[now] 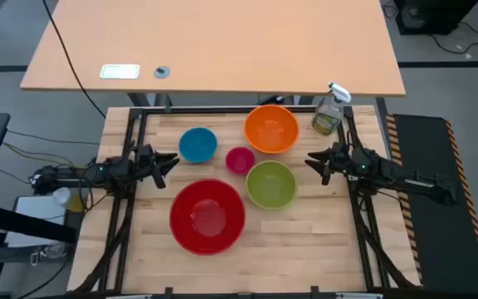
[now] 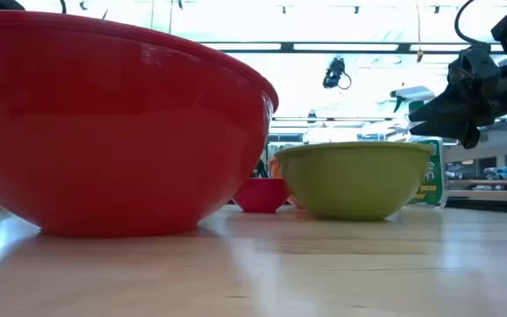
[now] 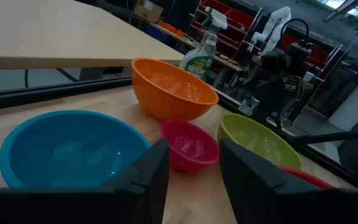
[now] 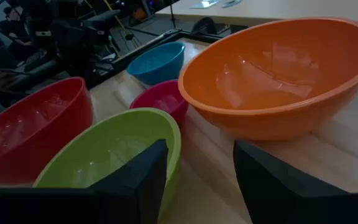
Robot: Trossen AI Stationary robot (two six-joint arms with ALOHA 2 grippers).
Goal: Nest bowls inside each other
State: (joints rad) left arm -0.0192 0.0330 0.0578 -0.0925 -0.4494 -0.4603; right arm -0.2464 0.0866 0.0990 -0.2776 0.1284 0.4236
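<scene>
- Bowls, five, all separate on the table [image 1: 305,232]: magenta bowl [image 1: 240,159] central; red bowl [image 1: 207,216] at 7 o'clock, lime bowl [image 1: 270,184] at 4, orange bowl [image 1: 271,129] at 1, blue bowl [image 1: 197,144] at 10.
- Left gripper [image 1: 171,163], 9 o'clock edge, fingers parted, empty.
- Right gripper [image 1: 311,161], 3 o'clock edge, fingers parted, empty.
- Spray bottle [image 1: 330,112], 1 o'clock corner.

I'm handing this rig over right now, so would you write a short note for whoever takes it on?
Left gripper: open, empty, at the table's left edge near the blue bowl.
Right gripper: open, empty, at the right edge beside the lime green bowl.
Red bowl sits nearest the front, orange bowl at the back, magenta bowl in the middle. All five stand separately.
Done: nothing nested.
Left: all the nesting.
</scene>
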